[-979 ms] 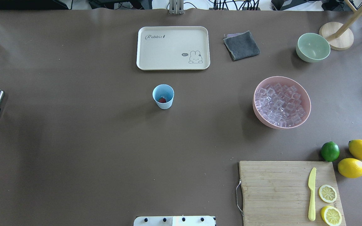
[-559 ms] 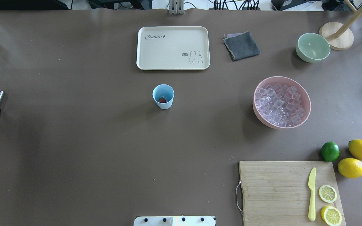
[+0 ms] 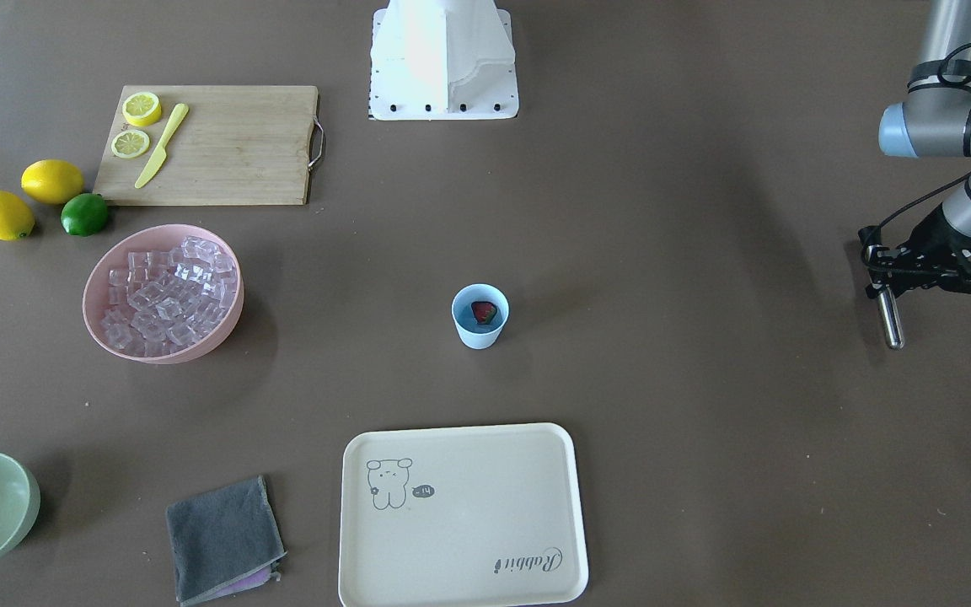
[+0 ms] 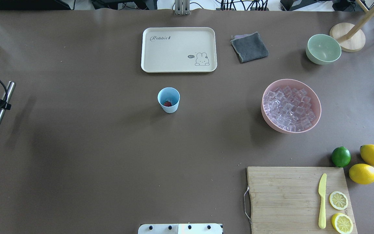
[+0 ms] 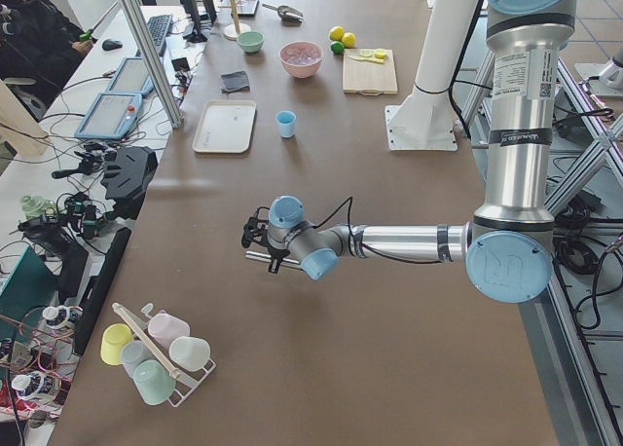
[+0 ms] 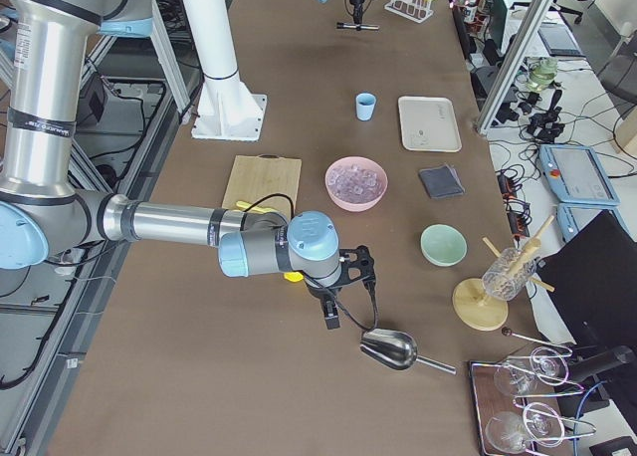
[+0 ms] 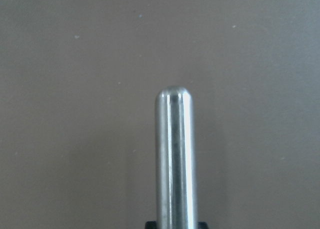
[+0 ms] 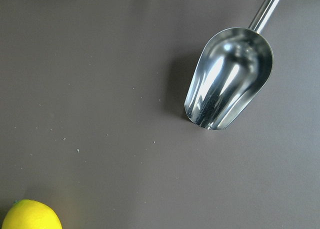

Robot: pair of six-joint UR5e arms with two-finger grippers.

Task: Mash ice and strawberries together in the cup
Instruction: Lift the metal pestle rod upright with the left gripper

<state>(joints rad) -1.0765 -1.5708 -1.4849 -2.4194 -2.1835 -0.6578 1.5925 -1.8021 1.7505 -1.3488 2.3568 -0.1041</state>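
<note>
Brown table covering, pretty tidy setup overall. Left gripper (image 4: 2, 105) hangs over the table's left end, closed tight around a shiny silver metal rod with a black tip (image 4: 8, 91). It has the rod about mid-length, tilted and lifted off the surface, with a shadow on the brown just beside it. The left wrist view is nothing but the rod's rounded end over bare table.

Right gripper (image 6: 333, 317) is over the table's right end and is wide open. Below it a polished steel scoop with a thin handle (image 8: 227, 84) lies hollow side up, and a whole yellow lemon (image 8: 30, 216) peeks in at that wrist view's corner.

Further out, the small light-blue plastic cup (image 4: 168, 100) stands upright around the middle of the table, well apart from both grippers, with the one red strawberry (image 4: 168, 103) down at its bottom. The clear glossy ice cubes (image 4: 287, 107) are piled in a round pink bowl (image 4: 318, 110) toward the right end. A cream rectangular tray with a rabbit drawing (image 4: 174, 55) sits by the far edge, beyond the cup.
</note>
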